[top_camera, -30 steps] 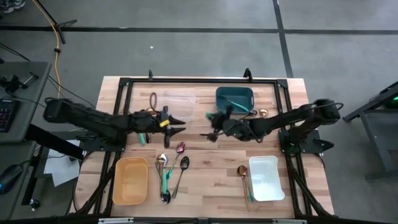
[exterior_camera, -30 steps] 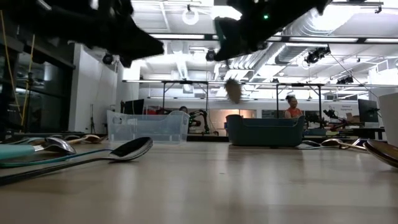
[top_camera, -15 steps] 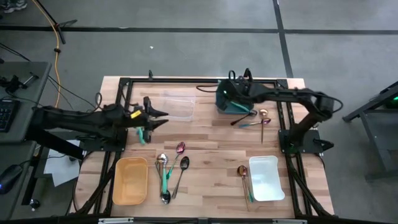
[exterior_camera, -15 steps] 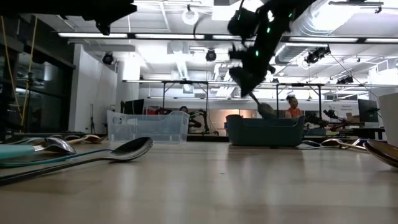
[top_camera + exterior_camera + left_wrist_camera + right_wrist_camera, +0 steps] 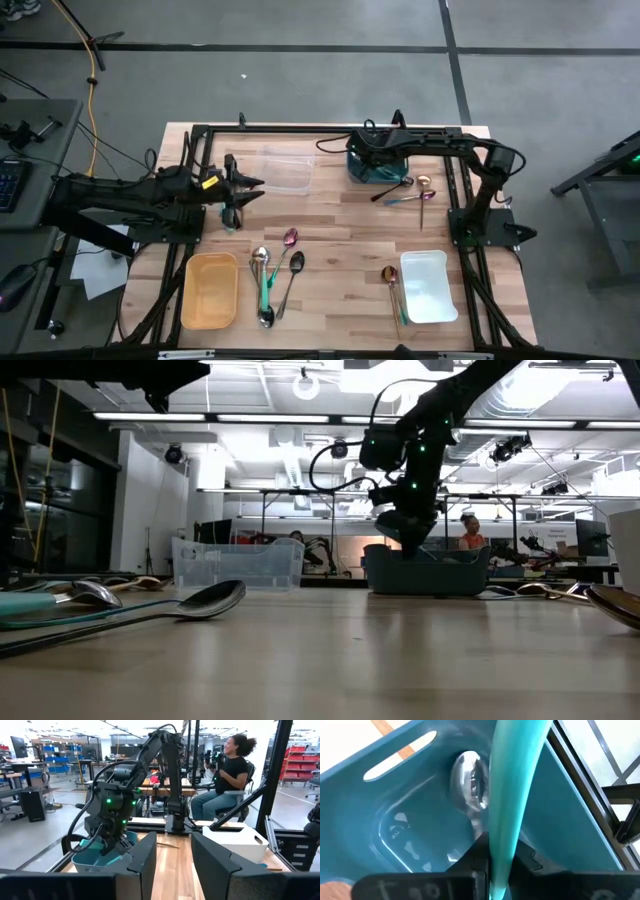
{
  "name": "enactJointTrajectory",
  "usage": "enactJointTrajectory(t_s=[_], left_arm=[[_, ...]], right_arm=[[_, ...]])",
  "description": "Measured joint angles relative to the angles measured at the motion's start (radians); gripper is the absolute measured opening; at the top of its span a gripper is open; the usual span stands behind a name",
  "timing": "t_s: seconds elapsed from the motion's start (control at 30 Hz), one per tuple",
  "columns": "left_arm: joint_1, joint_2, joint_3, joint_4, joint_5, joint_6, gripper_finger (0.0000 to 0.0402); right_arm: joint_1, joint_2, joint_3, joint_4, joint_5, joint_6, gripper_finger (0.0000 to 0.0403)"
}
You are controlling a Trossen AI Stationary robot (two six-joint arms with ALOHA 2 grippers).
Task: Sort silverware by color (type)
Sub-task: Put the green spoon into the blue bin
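The right hand [image 5: 372,160] hangs over the teal bin [image 5: 378,163] at the counter's [image 5: 340,215] far edge, pinching a teal-handled spoon [image 5: 507,795] whose handle runs up between its fingers [image 5: 475,862]. Another silver spoon head [image 5: 468,780] lies inside the bin. In the low view the hand [image 5: 405,528] dips just into the bin's [image 5: 425,572] top.

The left hand [image 5: 245,190] hovers over the counter's left side, near the clear bin [image 5: 285,170], fingers [image 5: 142,865] spread apart with nothing between them.

Other silverware lies loose: a cluster of spoons [image 5: 270,275] between the yellow bin [image 5: 210,290] and the counter's middle, with a pink-purple spoon [image 5: 288,240] at its top; a gold spoon [image 5: 390,280] beside the white bin [image 5: 428,287]; a few pieces [image 5: 410,190] just right of the teal bin. A person [image 5: 225,775] sits beyond the counter
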Motion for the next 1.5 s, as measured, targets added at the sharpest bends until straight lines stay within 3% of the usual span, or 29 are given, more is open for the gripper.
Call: enactJointTrajectory(t_s=[0.2,0.57,0.87,1.03,1.17,1.5], left_arm=[[0.0,0.0,0.0,-0.003,0.0,-0.015,0.0115],[0.0,0.0,0.0,-0.022,0.0,-0.017,0.0115],[0.0,0.0,0.0,-0.022,0.0,-0.017,0.0115],[0.0,0.002,0.0,-0.029,0.0,-0.017,0.0115],[0.0,0.002,0.0,-0.032,0.0,-0.019,0.0115],[0.0,0.008,0.0,-0.04,-0.001,-0.034,0.0115]], right_arm=[[0.0,0.0,0.0,-0.022,-0.029,0.0,0.0031],[0.006,-0.018,0.0,-0.033,-0.059,-0.047,0.0097],[0.04,-0.188,0.0,-0.117,-0.007,-0.025,0.0109],[0.124,-0.307,0.0,-0.099,-0.015,0.062,0.011],[0.253,-0.37,-0.062,0.128,-0.031,0.052,0.011],[0.512,-0.348,-0.424,1.124,-0.087,-0.042,0.011]])
